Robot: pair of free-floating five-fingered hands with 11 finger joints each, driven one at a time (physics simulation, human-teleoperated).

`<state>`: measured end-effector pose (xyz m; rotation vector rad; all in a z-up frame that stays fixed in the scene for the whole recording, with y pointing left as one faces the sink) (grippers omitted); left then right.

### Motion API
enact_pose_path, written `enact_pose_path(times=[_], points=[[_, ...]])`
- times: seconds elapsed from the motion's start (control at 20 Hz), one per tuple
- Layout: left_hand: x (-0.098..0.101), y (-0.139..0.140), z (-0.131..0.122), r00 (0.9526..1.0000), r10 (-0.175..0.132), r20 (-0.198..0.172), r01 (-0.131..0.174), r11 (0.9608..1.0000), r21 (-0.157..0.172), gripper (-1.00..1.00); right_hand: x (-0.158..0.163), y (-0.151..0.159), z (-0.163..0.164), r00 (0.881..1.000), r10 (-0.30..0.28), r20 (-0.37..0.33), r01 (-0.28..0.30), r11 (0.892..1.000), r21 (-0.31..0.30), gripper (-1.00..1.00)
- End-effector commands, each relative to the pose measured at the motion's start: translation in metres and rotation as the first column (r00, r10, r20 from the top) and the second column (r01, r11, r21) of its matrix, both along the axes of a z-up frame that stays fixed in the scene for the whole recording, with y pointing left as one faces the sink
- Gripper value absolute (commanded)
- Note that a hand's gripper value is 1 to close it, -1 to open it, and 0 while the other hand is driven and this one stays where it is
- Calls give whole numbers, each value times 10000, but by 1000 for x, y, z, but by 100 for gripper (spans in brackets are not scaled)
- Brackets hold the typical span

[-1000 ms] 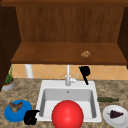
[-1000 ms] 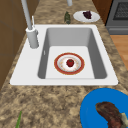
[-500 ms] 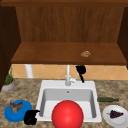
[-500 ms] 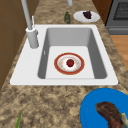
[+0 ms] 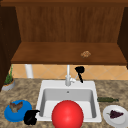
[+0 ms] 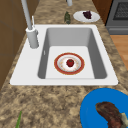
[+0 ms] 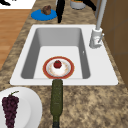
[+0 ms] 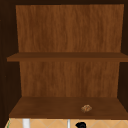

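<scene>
You are looking at two black hands. The right hand (image 5: 79, 70) is hanging just right of the single white faucet (image 5: 67, 76), beside its lever, with its fingers pointing down and loosely straight, gripping nothing; whether it is touching the lever, you cannot tell. The left hand (image 5: 30, 117) is hovering at the front left corner of the white sink (image 5: 42, 96), just beside the one round blue plate (image 5: 11, 115), which is carrying a brown piece of food (image 5: 15, 106); its fingers are curling in on nothing.

In the basin, one red-rimmed round plate (image 6: 60, 71) is lying flat with a single small red fruit (image 6: 70, 62) at its centre. One large red ball (image 5: 67, 114) is sitting at the sink's front edge in the front view. On the counter to the right you are seeing one dark green bottle (image 7: 56, 98) lying on its side and one white plate (image 7: 27, 106) bearing one bunch of dark purple grapes (image 7: 10, 106). One small brown lump (image 8: 86, 108) is resting on the lowest wooden shelf (image 8: 50, 107), and one potted green plant (image 5: 8, 81) is standing far left.
</scene>
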<state>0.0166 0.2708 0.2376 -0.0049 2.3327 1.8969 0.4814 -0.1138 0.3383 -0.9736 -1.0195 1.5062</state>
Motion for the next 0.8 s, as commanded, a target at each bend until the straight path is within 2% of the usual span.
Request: enact_pose_path(times=[0.0, 0.25, 0.75], points=[[0, 0, 0, 10000, 0, 0, 0, 10000, 0, 0, 26, 9, -18, 9964, 64, -843, -37, 9995, 319, -100], [0, 0, 0, 10000, 0, 0, 0, 10000, 0, 0, 64, 11, -48, 9902, 6, -1398, 0, 10000, 47, -100], [0, 0, 0, 10000, 0, 0, 0, 10000, 0, 0, 134, 12, -115, 9735, 105, -2283, -74, 9999, 145, -100]])
